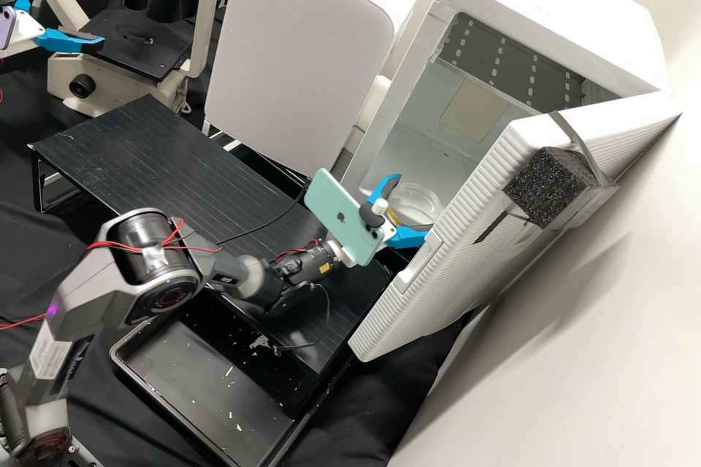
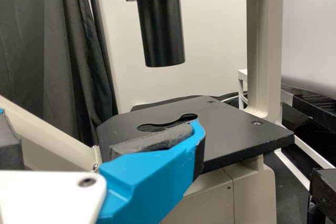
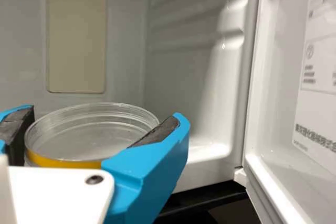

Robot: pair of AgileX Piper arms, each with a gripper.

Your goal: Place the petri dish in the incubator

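right gripper (image 1: 413,204) grasping petri dish (image 3: 92,142) at incubator (image 1: 555,7) opening

right gripper has the clear dish between its two blue fingers, dark pads against opposite sides, yellow band round the lower part; dish upright, just within the mouth of the white incubator. door (image 1: 445,255) open beside it. left gripper (image 1: 74,13) released, fingers spread with nothing between them, near the black stage (image 2: 236,129) of the microscope (image 1: 209,22). black raised platform (image 1: 109,153) between microscope and incubator, black tray (image 1: 121,365) in front, pale flecks inside. black foam block (image 1: 544,186) strapped to the door
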